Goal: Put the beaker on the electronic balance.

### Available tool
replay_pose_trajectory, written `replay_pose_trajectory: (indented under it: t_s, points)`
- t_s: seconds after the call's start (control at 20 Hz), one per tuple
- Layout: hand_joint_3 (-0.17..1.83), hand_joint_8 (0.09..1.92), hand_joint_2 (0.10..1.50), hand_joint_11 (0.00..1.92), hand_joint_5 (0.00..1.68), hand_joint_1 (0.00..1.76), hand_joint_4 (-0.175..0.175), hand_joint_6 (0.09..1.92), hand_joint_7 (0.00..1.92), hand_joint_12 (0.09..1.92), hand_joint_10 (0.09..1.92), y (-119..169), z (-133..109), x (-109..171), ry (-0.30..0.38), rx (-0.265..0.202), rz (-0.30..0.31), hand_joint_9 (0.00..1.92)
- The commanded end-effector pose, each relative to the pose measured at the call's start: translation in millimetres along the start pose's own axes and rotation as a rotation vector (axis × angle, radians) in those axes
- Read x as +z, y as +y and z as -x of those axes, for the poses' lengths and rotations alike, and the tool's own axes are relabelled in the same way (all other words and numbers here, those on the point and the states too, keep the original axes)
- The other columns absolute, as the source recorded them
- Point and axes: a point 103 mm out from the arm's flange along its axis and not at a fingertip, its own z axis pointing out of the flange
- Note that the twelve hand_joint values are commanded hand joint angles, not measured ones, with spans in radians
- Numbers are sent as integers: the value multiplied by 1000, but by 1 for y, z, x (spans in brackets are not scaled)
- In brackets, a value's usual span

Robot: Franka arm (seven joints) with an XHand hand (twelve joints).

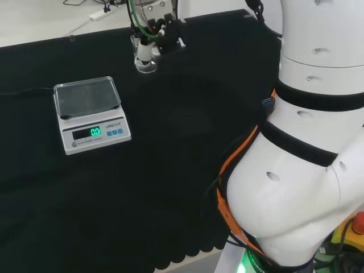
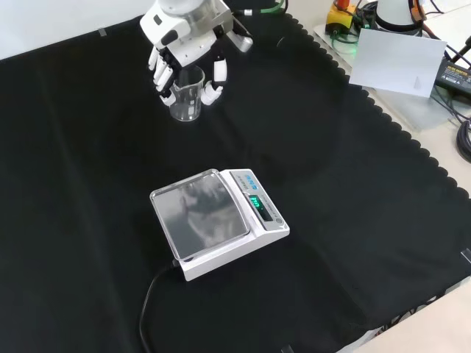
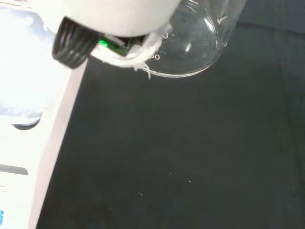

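- held upright above the black cloth of the surface (image 2: 353, 220), near its far edge in the front view: clear glass beaker (image 2: 187, 94), printed graduation marks visible through its wall in the wrist view (image 3: 190, 45).
- wrapped round that beaker from above: black and white hand (image 2: 182, 45), fingers (image 2: 161, 73) curled down one side and the thumb on the other, glass between them.
- seen in the head view at the surface's far edge, the same hand (image 1: 156, 34) over the beaker (image 1: 145, 61), with a green cable running up from it.
- the beaker base is lifted clear of the cloth.
- sitting well apart from the beaker, toward the middle of the surface in the front view: electronic balance (image 2: 221, 220), white body, square metal pan (image 2: 200, 215) bare on top, green lit display on the side facing the surface's right edge in that view.
- in the head view, balance (image 1: 91, 116) toward the surface's left edge, display facing the near edge.
- trailing from the balance toward the near edge in the front view: black cord (image 2: 151, 301).
- lying off the surface beyond its scalloped right edge in the front view: pale flat board (image 2: 397, 65).
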Motion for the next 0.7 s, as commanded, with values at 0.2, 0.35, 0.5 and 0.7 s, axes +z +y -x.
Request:
replay_pose_trajectory:
  t_s: [0.2, 0.35, 0.5, 0.7]
  points:
    - [804, 826, 546, 808, 737, 1191, -2, 1088, 870, 1213, 554, 12, -54, -5, -50, 38, -28, 1106]
    - [805, 826, 545, 811, 738, 1192, -2, 1088, 869, 1211, 555, 14, -65, -7, -20, -9, -16, 1106]
    - [805, 826, 545, 814, 741, 1192, -2, 1088, 869, 1210, 556, 17, -77, -9, -15, -52, -6, 1107]
    - [805, 826, 544, 818, 746, 1193, -4, 1086, 868, 1207, 557, 19, -94, -10, -46, -102, -8, 1107]
